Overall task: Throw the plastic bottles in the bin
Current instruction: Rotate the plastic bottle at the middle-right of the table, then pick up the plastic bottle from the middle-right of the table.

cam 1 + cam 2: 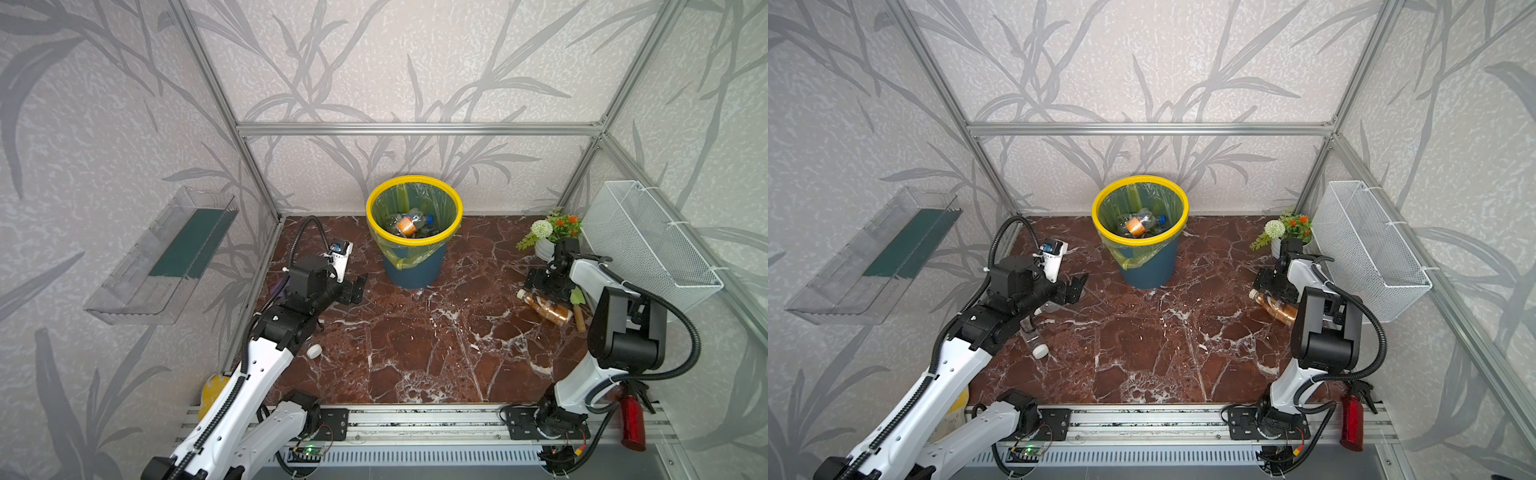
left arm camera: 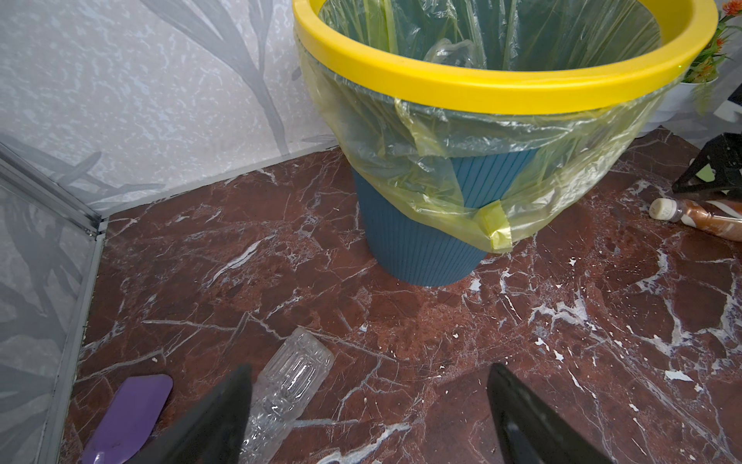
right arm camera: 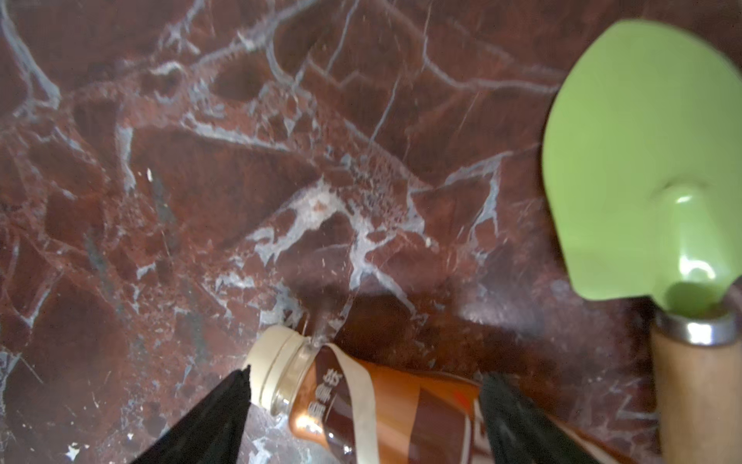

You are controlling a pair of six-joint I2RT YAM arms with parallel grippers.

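Observation:
The bin (image 1: pixel 455 224) (image 1: pixel 1100 216), dark blue with a yellow rim and a yellow liner, stands at the back of the marble floor and fills the left wrist view (image 2: pixel 482 94). Several plastic bottles (image 1: pixel 409 224) (image 1: pixel 1138 226) lie inside it. A clear bottle (image 1: pixel 1032 332) (image 2: pixel 293 377) lies on the floor under my left arm. My left gripper (image 1: pixel 354 289) (image 1: pixel 1076 286) (image 2: pixel 369 369) is open and empty, with the clear bottle beside one finger. A brown bottle (image 1: pixel 546 308) (image 1: pixel 1280 308) (image 3: pixel 381 409) lies at the right. My right gripper (image 1: pixel 544 286) (image 1: pixel 1273 284) (image 3: pixel 363 373) is open above and behind its neck end.
A green trowel (image 3: pixel 642 160) (image 1: pixel 577 297) with a wooden handle lies just beside the brown bottle. A potted plant (image 1: pixel 548 232) and a white wire basket (image 1: pixel 648 241) stand behind it. A purple scoop (image 2: pixel 128 413) lies by the left wall, below a clear tray (image 1: pixel 166 257). A red cylinder (image 1: pixel 632 419) stands front right.

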